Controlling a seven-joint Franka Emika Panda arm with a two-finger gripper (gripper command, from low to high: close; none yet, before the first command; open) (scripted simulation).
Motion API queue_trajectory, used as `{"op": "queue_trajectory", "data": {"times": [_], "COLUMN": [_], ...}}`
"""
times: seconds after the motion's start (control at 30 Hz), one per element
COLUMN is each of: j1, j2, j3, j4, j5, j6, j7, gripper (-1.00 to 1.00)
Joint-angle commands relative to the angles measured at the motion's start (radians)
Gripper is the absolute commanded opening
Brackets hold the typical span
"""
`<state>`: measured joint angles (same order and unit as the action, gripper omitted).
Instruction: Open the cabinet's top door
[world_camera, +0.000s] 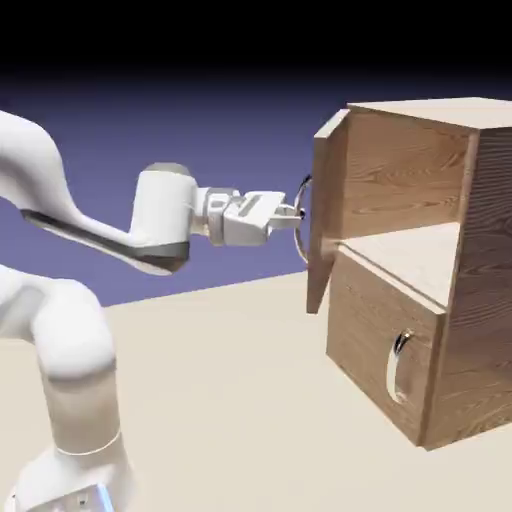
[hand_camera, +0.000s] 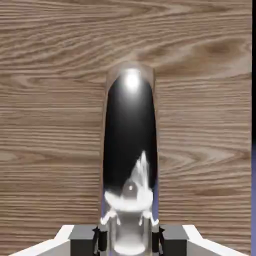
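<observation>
Gripper: the gripper (world_camera: 299, 217) was closed down on the upper handle (world_camera: 302, 220), one fingertip (hand_camera: 86, 240) on either side of it.
Top door: the top door (world_camera: 328, 210) stood swung open at the left of the cabinet (world_camera: 480, 270), the compartment behind it exposed.
Lower panel: the lower panel (world_camera: 380, 335) was shut, below the open compartment, its lower handle (world_camera: 397, 368) toward its right side.
Count: one arm (world_camera: 163, 215), one cabinet, two front panels, two handles.
</observation>
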<state>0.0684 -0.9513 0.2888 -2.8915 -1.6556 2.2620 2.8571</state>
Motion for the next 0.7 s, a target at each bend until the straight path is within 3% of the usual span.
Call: {"op": "queue_trajectory", "data": {"times": [0.0,0.3,0.67], "j1": [0.008,0.055,-0.131], "j2": [-0.003,0.069,0.329], "j3": [0.026,0.305,0.698], "j4": [0.000,0.093,0.418], "j5": [0.046,0.433,0.728], "j6": [-0.030,-0.370,-0.837], "j7": [-0.015,-0.084,-0.041], "gripper": [-1.00,-1.00,-1.00]}}
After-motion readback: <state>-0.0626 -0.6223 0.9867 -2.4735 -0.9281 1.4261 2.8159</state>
